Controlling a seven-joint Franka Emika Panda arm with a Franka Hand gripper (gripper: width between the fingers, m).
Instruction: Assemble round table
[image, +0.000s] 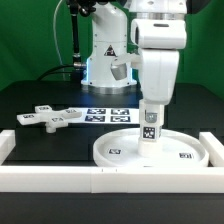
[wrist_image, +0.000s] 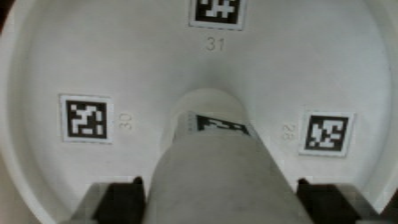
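Note:
The large rimmed round disc (image: 150, 152) lies flat on the table behind the white border wall. It fills the wrist view (wrist_image: 107, 60), with three tags on it. My gripper (image: 150, 122) hangs straight above the disc's middle and is shut on the short cylindrical post (image: 150, 135), which stands upright with its lower end at the disc's centre. In the wrist view the post (wrist_image: 217, 160) runs between my two dark fingertips (wrist_image: 121, 200) down to the disc. The flat cross-shaped piece (image: 48, 119) lies on the table at the exterior view's left, away from the gripper.
The marker board (image: 108, 113) lies flat behind the disc. The white border wall (image: 100, 180) runs along the front, with a side arm (image: 215, 145) at the exterior view's right. The robot base (image: 105, 60) stands at the back.

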